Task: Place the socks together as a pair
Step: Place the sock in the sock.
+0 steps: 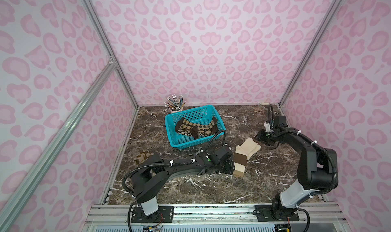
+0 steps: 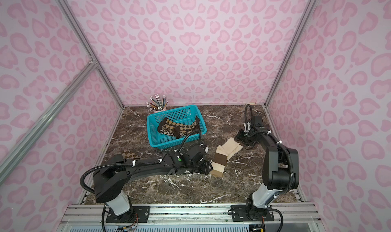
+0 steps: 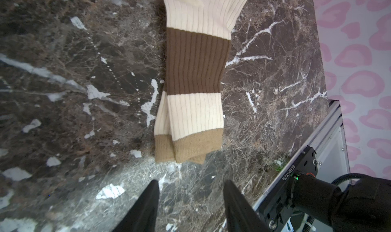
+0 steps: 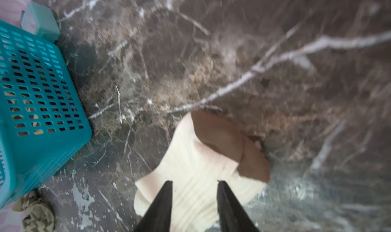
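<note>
Only wrist views reveal left end effector (image 3: pixel 191 181) and right end effector (image 4: pixel 194 181) released near cream socks (image 3: pixel 194 114).

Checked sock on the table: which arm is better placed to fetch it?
Probably left: the checked sock lies on that arm's side; the right gripper is far across, over the cream socks.

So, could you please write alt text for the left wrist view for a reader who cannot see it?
Two cream ribbed socks with a brown band and tan cuffs lie stacked as a pair on the dark marble table. The left gripper, open and empty, sits just short of the cuffs.
</note>
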You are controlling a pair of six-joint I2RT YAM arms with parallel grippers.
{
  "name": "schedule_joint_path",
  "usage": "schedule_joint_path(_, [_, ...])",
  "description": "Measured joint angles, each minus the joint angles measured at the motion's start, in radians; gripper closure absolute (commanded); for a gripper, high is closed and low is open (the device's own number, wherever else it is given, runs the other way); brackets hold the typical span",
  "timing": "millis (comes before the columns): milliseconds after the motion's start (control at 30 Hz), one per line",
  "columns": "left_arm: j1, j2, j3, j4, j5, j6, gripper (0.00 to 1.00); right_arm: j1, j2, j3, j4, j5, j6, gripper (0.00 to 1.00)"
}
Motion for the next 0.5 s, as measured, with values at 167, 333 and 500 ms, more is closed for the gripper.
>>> schedule_joint_path(167, [0.000,-0.001,-0.001,0.000,0.001,0.005,0.48,-0.025,-0.011,-0.090,0.024,-0.080,0.076,0.64])
schedule_joint_path(333, [0.000,-0.001,-0.001,0.000,0.001,0.010,0.48,-0.029,0.021,-0.093,0.092,-0.130,0.127,0.67])
schedule_joint_path(500, [0.000,-0.006,-0.004,0.000,0.001,0.011,0.48,-0.034,0.062,-0.086,0.114,-0.132,0.145,0.69])
